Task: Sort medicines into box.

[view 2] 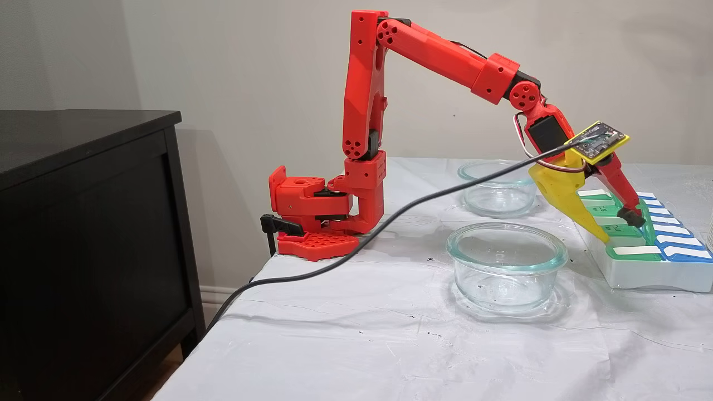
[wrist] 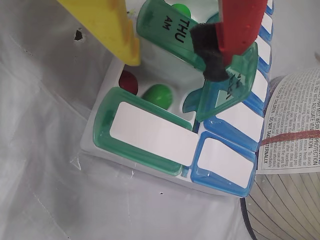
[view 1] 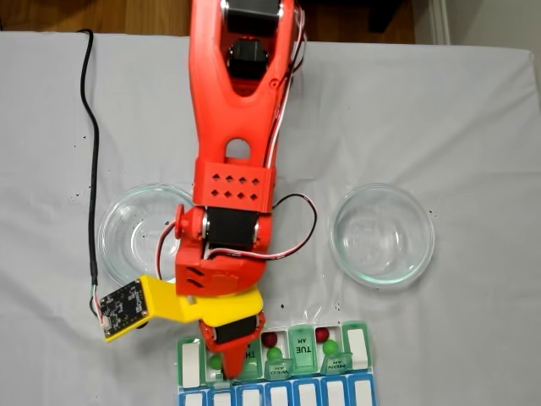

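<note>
The box (view 1: pixel 359 347) lies at the table's near edge in a fixed view, with several green lids raised. My gripper (view 1: pixel 226 365) hangs over its left end, open. In the wrist view the yellow finger (wrist: pixel 117 40) and the red finger (wrist: pixel 220 60) straddle the shut THU lid (wrist: pixel 172 30); the red finger's black tip touches a neighbouring lid. A dark red ball (wrist: pixel 128 81) and a green ball (wrist: pixel 158 95) lie side by side in an open compartment of the box (wrist: pixel 95 145). More medicines sit further along: a red ball (view 1: pixel 270 339) and a green one (view 1: pixel 329 348). From the side the gripper (view 2: pixel 621 228) is low over the box (view 2: pixel 640 275).
Two clear glass dishes (view 1: pixel 144 233) (view 1: pixel 382 234) stand empty on the white cloth either side of the arm. A black cable (view 1: pixel 89 169) runs along the left. A printed paper (wrist: pixel 295 125) lies beside the box. A dark cabinet (view 2: pixel 83 223) stands off the table.
</note>
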